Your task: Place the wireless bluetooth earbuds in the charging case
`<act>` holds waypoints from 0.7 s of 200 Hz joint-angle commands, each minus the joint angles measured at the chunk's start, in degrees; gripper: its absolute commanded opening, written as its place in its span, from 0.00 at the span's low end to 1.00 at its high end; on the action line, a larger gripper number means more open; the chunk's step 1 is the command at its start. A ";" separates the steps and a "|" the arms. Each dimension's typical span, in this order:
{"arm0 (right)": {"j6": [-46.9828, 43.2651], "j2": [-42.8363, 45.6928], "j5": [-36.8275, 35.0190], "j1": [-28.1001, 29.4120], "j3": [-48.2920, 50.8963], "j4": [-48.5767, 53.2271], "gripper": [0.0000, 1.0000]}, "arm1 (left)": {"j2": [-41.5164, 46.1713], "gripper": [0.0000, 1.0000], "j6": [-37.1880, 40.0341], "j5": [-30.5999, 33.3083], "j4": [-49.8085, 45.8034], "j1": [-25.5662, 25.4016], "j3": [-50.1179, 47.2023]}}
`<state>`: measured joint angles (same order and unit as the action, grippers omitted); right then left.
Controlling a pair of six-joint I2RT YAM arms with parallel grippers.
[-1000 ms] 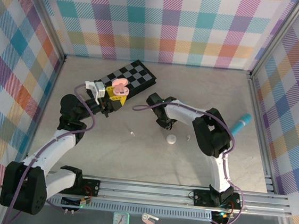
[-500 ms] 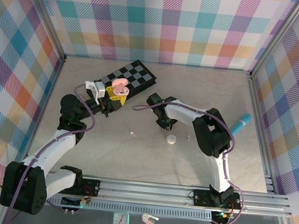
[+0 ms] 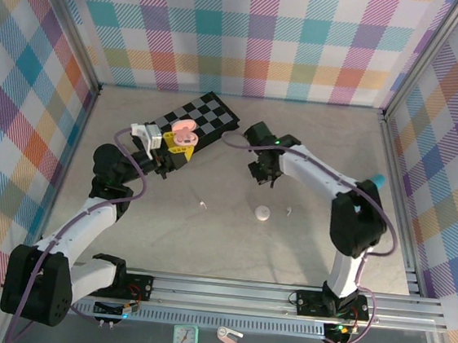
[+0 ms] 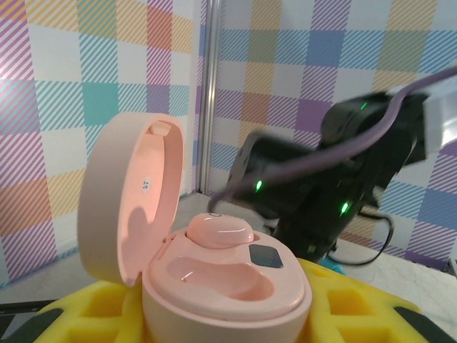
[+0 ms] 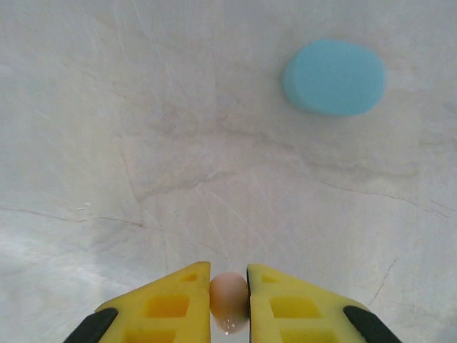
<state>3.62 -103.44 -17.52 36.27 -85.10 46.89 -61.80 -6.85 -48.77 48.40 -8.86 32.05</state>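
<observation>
While the left gripper (image 3: 179, 143) is pinching the pink charging case (image 4: 228, 286) between its yellow pads and holding it up with the lid (image 4: 128, 200) standing open, the job is looking roughly half done. One pink earbud (image 4: 218, 230) is already sitting in a well of the case, and the other well (image 4: 214, 275) is lying empty.

The right gripper (image 5: 228, 304) is pressing its yellow fingers onto a second pink earbud (image 5: 228, 291) and holding it above the table. In the top view it is hanging well to the right of the case, with bare table between them.

What is remaining, as I judge it, is carrying that bud across to the case, turning it to suit the empty well and seating it there.

A white pebble-shaped case (image 3: 263, 214) and two tiny white buds (image 3: 203, 205) (image 3: 288, 210) are lying on the table, nearer the arm bases than the pink case, with neither gripper touching them.
</observation>
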 commanded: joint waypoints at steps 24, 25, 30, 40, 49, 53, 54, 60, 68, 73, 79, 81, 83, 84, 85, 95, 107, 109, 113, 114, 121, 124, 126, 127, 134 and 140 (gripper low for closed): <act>6.24 9.28 12.01 -1.97 1.19 1.68 0.17 | -1.28 0.28 0.76 0.74 2.20 -2.14 2.84; 6.32 9.47 12.26 -1.98 1.13 1.69 0.17 | -1.25 0.28 0.82 0.81 2.17 -2.22 2.88; 6.60 10.39 13.24 -2.14 0.94 1.72 0.17 | -1.46 0.28 1.18 0.85 1.99 -2.66 3.00; 7.50 12.12 15.54 -2.42 0.40 1.73 0.18 | -1.90 0.28 1.76 1.07 1.62 -3.52 3.23; 7.92 13.62 18.21 -2.60 0.05 1.41 0.18 | -2.21 0.28 2.38 1.31 1.29 -4.32 3.49; 8.22 14.49 19.61 -2.54 -0.14 1.09 0.18 | -2.35 0.28 2.73 1.49 1.14 -4.68 3.61; 8.28 14.67 19.84 -2.62 -0.24 0.96 0.18 | -2.35 0.28 2.77 1.49 1.06 -4.72 3.66; 8.70 15.56 21.42 -2.74 -0.44 0.44 0.18 | -2.74 0.28 3.53 1.74 0.55 -5.37 3.84; 9.24 16.58 23.79 -2.80 -0.84 -0.06 0.18 | -3.09 0.28 4.51 2.00 -0.23 -6.24 4.21; 9.68 17.13 25.20 -2.79 -1.25 -0.33 0.18 | -3.36 0.28 5.13 2.24 -0.68 -6.70 4.39; 10.30 17.66 26.60 -2.87 -1.66 -0.63 0.18 | -3.68 0.28 5.63 2.43 -1.06 -7.31 4.66; 10.54 17.83 27.04 -2.85 -1.76 -0.76 0.18 | -3.79 0.28 5.76 2.49 -1.15 -7.48 4.68; 10.71 18.01 27.41 -2.82 -1.87 -0.93 0.18 | -3.90 0.28 6.03 2.66 -1.23 -7.64 4.82; 10.80 18.10 27.74 -2.85 -1.89 -0.97 0.18 | -3.92 0.28 6.13 2.69 -1.26 -7.69 4.88; 10.89 18.18 28.08 -2.86 -1.95 -0.99 0.18 | -4.06 0.28 6.18 2.70 -1.28 -7.76 4.92; 11.48 18.90 30.35 -2.91 -2.53 -1.64 0.19 | -4.85 0.28 6.65 3.11 -1.19 -8.41 5.25; 12.50 19.40 32.19 -3.02 -3.24 -2.00 0.19 | -5.95 0.28 6.85 3.50 -0.72 -9.13 5.72; 12.61 19.48 32.52 -3.04 -3.34 -2.07 0.19 | -6.14 0.28 6.92 3.57 -0.64 -9.32 5.71; 12.87 19.58 33.33 -3.17 -3.59 -2.17 0.19 | -6.39 0.28 7.01 3.71 -0.47 -9.53 5.95; 12.93 19.67 33.47 -3.16 -3.63 -2.30 0.19 | -6.57 0.28 7.06 3.74 -0.44 -9.61 5.98; 13.55 20.09 34.44 -3.14 -3.88 -2.67 0.19 | -7.23 0.28 7.42 4.10 -0.17 -10.12 6.23; 13.87 20.18 34.88 -3.20 -3.93 -2.85 0.19 | -7.57 0.28 7.65 4.27 -0.15 -10.30 6.38; 14.05 20.31 35.37 -3.22 -3.98 -3.03 0.19 | -7.79 0.28 7.71 4.40 -0.15 -10.47 6.41; 14.09 20.39 35.59 -3.22 -4.00 -3.17 0.19 | -7.85 0.28 7.81 4.40 -0.15 -10.52 6.42; 14.66 20.70 37.19 -3.30 -4.15 -3.98 0.19 | -8.50 0.28 8.30 4.68 -0.24 -11.09 6.77; 15.35 20.97 38.33 -3.38 -4.15 -4.76 0.19 | -9.15 0.27 8.51 4.95 -0.15 -11.52 7.08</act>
<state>15.57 -84.51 13.02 33.43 -87.57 45.19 -69.28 -1.04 -45.25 46.78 -18.76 36.51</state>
